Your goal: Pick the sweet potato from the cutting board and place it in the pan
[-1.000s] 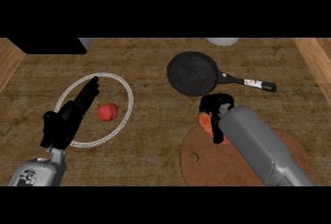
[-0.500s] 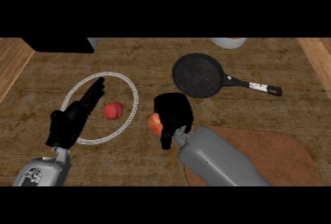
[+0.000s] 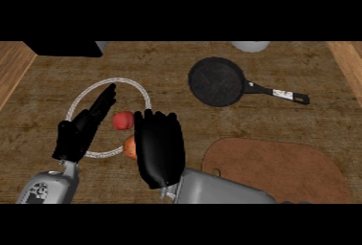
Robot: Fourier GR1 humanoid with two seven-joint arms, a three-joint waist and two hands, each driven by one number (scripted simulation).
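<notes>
- We see the right robot hand clamped round the sweet potato, of which only an orange edge shows. It is off the cutting board, below-left of the pan, and we judge it mid-carry.
- The left robot hand rests with fingers straight, left of the pan, over a plate.
- A wooden bench carries everything.

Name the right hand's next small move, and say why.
Probably swing it forward and rightward toward the pan. The right hand holds the sweet potato off the cutting board, well left of the pan, which lies empty.
</notes>
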